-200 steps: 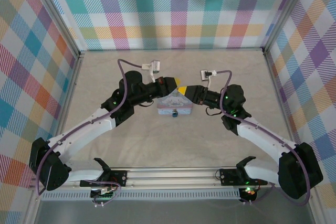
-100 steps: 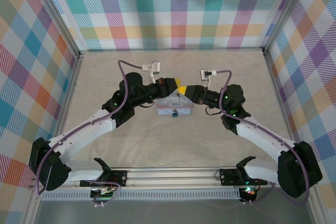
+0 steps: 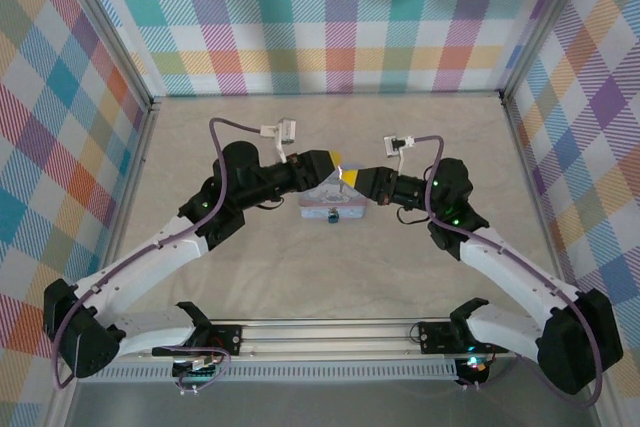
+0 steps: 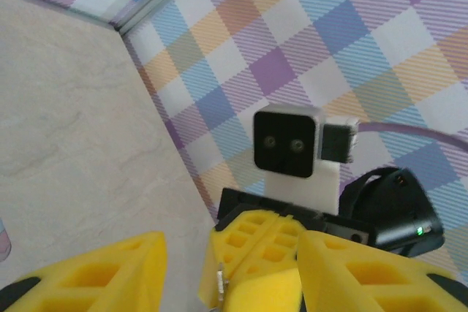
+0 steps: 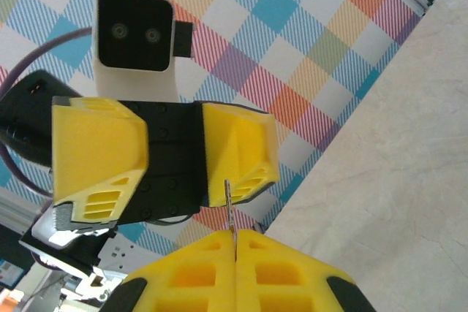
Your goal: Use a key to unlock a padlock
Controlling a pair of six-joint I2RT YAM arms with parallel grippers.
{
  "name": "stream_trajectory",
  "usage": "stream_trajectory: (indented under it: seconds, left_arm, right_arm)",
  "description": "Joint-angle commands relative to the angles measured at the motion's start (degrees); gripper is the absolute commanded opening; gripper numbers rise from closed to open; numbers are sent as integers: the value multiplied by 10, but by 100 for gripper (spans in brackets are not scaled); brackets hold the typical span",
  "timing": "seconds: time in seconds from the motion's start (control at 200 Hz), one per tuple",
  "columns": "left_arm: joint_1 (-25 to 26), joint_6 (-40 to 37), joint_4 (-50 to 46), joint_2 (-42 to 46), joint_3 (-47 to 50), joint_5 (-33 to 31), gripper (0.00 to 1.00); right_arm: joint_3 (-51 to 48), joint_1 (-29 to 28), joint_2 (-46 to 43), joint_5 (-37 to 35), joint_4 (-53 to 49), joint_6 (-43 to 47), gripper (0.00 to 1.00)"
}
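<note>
Left gripper (image 3: 335,161) drew back slightly from right gripper (image 3: 349,175). Key (image 5: 228,204) is pinched by the right; the left is spread wide. Key transfer is judged underway; padlock (image 3: 333,215) must be aligned next.

Light-blue box (image 3: 318,204) mid-table on beige surface (image 3: 330,282); plaid walls (image 3: 340,17) on three sides

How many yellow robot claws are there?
2. The left gripper reaches in from the left, open. The right gripper reaches in from the right, pinching the key. They meet by the box in the middle of the table.
</note>
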State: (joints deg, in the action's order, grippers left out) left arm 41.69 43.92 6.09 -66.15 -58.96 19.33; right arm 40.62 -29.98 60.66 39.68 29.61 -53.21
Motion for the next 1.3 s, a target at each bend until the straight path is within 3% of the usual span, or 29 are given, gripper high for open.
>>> stream_trajectory:
  seconds: [0.0,0.195,0.425,0.545,0.965,1.06,1.145,1.295]
  left_arm:
    - [-8,-27,-40,-1,-30,44,51]
    - [-7,-27,-45,-18,-45,93,44]
    - [-8,-29,-42,-22,-45,98,19]
    - [-7,-30,-40,-24,-39,98,0]
    - [-8,-39,-49,-20,-34,78,0]
    - [-7,-41,-59,-17,-35,65,30]
    - [-8,-45,-68,-9,-32,47,42]
    - [-13,-46,-82,9,-18,24,55]
  right_arm:
    - [35,0,-16,37,-74,62,0]
    - [56,3,-19,55,-124,90,0]
    - [59,11,-21,59,-127,93,0]
    - [60,19,-24,59,-129,90,0]
    - [56,31,-23,63,-125,84,0]
    - [56,32,-27,60,-131,89,0]
    - [57,34,-35,52,-154,101,0]
    - [56,48,-51,40,-189,114,0]
